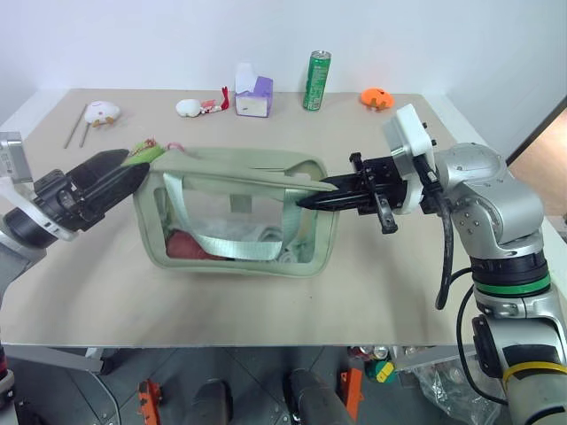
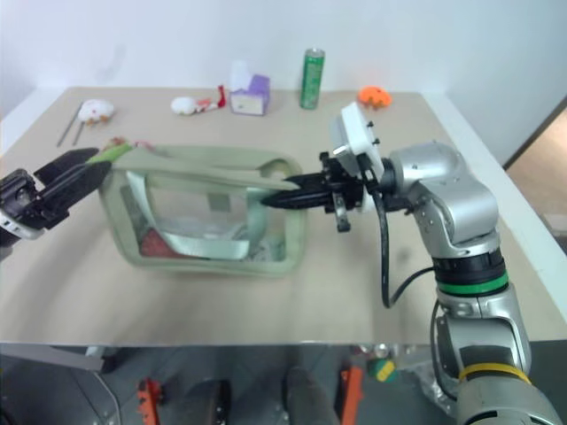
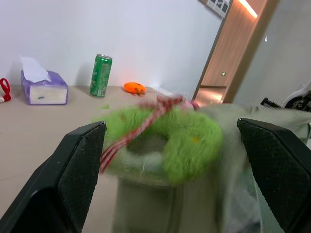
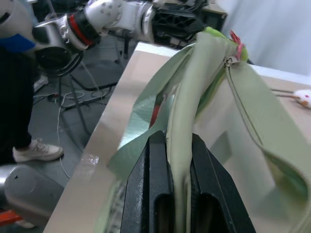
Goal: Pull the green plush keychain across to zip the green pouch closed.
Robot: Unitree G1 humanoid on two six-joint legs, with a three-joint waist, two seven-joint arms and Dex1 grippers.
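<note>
My right gripper is pinched shut on the top edge of the green pouch, mid-frame in the head views; that fabric is thin and floppy, so I judge it needs tension to zip cleanly. My left gripper stands spread wide around the green plush keychain, at the pouch's upper-left corner. The charm looks soft, light and squashy; I'd clamp it near the zipper pull.
</note>
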